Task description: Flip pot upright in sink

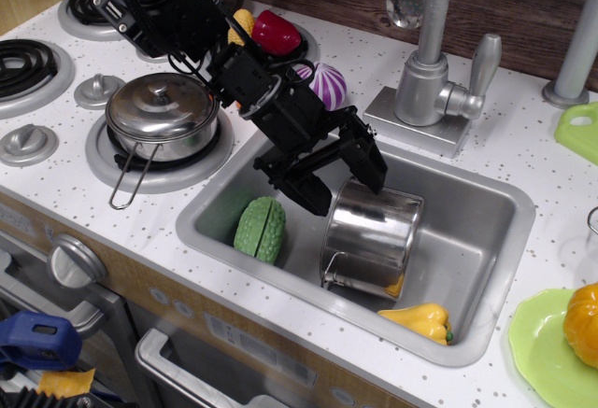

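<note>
The shiny steel pot (371, 240) lies tilted on its side in the grey sink (486, 204), its base toward the right and its rim with the small wire loop handle toward the left. My black gripper (342, 182) is open and reaches in from the upper left. Its fingers straddle the pot's upper back-left edge, one finger (366, 161) over the rim edge and the other lower left beside the pot wall. Whether the fingers touch the pot is not clear. Nothing is gripped.
In the sink, a green bumpy vegetable (260, 229) lies left of the pot and a yellow pepper (418, 320) lies at the front. A lidded steel pot (162, 116) stands on the left burner. The faucet (432, 63) stands behind the sink. Toy foods (326, 82) lie behind the arm.
</note>
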Tool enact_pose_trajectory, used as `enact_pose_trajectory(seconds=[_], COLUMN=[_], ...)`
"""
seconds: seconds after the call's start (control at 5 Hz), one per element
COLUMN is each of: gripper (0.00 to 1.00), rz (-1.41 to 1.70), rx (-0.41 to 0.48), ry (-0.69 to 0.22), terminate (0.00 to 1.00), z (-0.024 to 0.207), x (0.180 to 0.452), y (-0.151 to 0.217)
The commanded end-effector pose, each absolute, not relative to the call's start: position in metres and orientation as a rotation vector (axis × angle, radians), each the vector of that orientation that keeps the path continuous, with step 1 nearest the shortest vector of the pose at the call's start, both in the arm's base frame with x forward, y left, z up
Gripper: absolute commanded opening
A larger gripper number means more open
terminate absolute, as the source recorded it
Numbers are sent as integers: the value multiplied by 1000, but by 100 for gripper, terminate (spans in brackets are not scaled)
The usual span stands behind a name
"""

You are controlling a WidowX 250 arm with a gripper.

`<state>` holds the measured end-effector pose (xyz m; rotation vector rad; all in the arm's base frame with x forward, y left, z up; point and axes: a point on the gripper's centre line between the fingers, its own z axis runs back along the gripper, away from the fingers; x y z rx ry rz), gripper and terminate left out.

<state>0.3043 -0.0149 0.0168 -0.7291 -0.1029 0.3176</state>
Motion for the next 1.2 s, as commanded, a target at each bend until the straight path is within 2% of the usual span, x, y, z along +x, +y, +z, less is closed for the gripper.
enact_pose_trajectory(seconds=[0.0, 0.4, 0.6, 0.8, 1.0], gripper=[100, 100, 100, 100, 0], rz=[299, 313, 332, 339, 343], rx=[-779, -801, -847, -845, -843], ry=[-128, -171, -178, -182, -178], terminate=[0, 0, 0, 0, 0], z=[22, 18, 16, 15, 16], x=[312, 314, 317, 318, 320], y=[-22, -38, -52, -54, -55])
